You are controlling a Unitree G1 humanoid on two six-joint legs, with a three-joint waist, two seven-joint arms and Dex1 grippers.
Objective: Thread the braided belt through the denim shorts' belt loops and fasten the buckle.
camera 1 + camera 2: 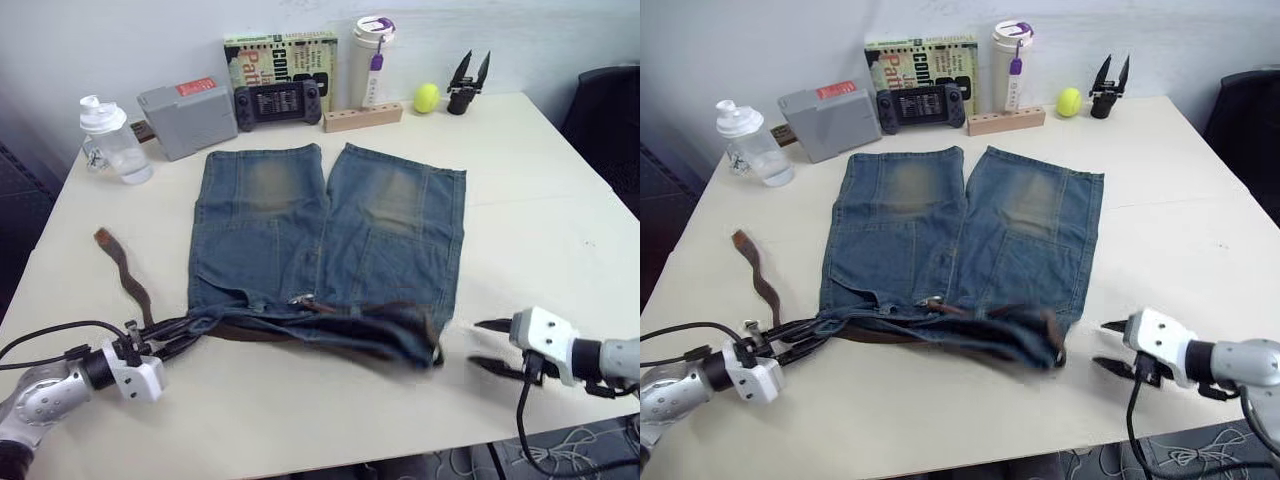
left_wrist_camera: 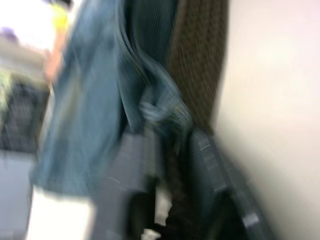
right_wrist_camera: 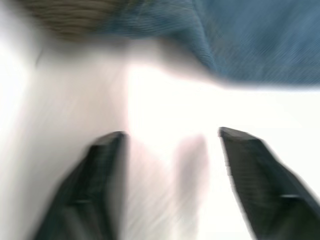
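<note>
Threading the braided belt along the waistband of the denim shorts, lying flat mid-worktop.
Nearest, the left gripper is pinching waistband denim beside the belt; the right gripper is waiting just off the near right corner, jaws wide apart and empty, likely needing to draw the belt onward. Belt loops are lying hidden in bunched folds.

Book at the table's far edge: cover shows large letters, partly legible as "CON" and "Pat". Grey box: red label, text too small to read
</note>
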